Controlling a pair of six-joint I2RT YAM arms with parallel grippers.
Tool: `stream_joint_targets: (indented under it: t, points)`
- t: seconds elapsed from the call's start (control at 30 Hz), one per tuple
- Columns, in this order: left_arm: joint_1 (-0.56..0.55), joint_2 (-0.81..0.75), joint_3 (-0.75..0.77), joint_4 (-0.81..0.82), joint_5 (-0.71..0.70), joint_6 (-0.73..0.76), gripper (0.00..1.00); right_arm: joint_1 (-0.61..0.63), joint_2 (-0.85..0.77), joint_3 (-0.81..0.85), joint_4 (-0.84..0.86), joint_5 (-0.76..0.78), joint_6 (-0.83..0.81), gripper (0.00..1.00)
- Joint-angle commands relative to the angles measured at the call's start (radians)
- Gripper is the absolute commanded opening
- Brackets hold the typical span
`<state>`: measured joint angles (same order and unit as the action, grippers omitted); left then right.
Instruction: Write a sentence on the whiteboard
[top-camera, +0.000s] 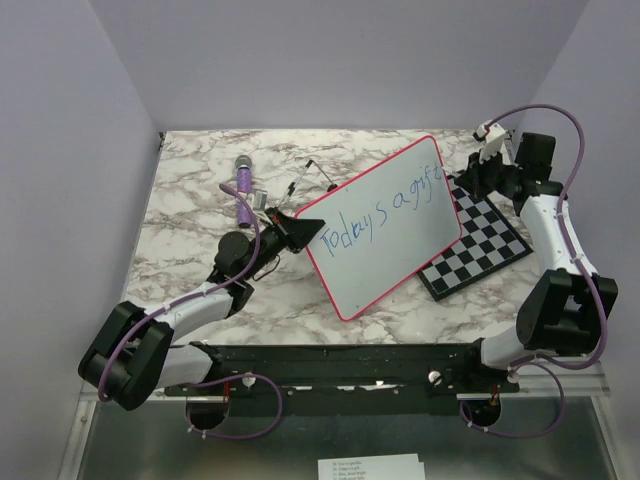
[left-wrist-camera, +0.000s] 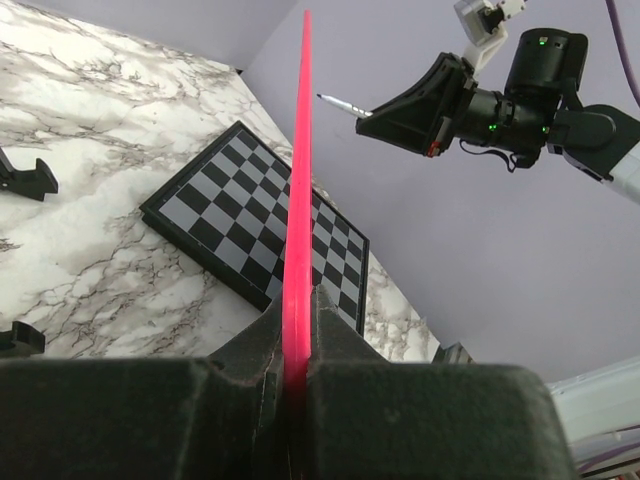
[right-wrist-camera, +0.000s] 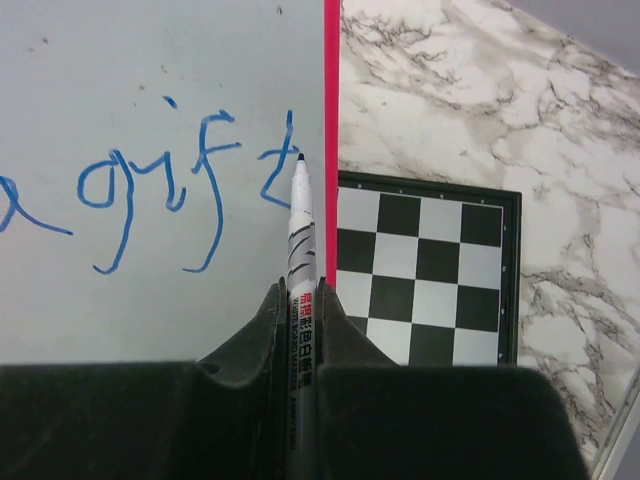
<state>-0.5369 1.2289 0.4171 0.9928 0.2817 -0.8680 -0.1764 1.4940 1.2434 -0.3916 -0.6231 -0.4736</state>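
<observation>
Left claw (left-wrist-camera: 297, 312) clenched on whiteboard (top-camera: 405, 245) rim; right claw (right-wrist-camera: 300, 297) grips marker (right-wrist-camera: 297, 215) beside the sentence (top-camera: 375, 215).

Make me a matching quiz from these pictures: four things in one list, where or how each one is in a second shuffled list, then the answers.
Things:
1. whiteboard
2. marker
3. chessboard
4. purple wand

States:
A. lies flat on the right part of the table, chequered
B. held in the right gripper, tip pointing at the board
C. lies on the left part of the table
D. rim clamped in the left gripper

Pairs: 1-D, 2-B, 3-A, 4-C.
</observation>
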Motion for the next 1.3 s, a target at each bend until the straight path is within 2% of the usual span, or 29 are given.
stream_joint_targets:
  t: [0.0,0.8,1.27]
  points:
    - [-0.005,-0.037,0.008,0.127,0.042,-0.002,0.00,0.003,-0.035,0.045,-0.006,-0.061,0.046,0.01]
    - [-0.005,-0.057,-0.011,0.152,0.056,-0.003,0.00,-0.005,-0.405,-0.176,-0.006,-0.253,0.197,0.01]
    - [-0.006,-0.054,-0.005,0.153,0.062,-0.011,0.00,-0.005,-0.549,-0.286,-0.055,-0.394,0.185,0.00]
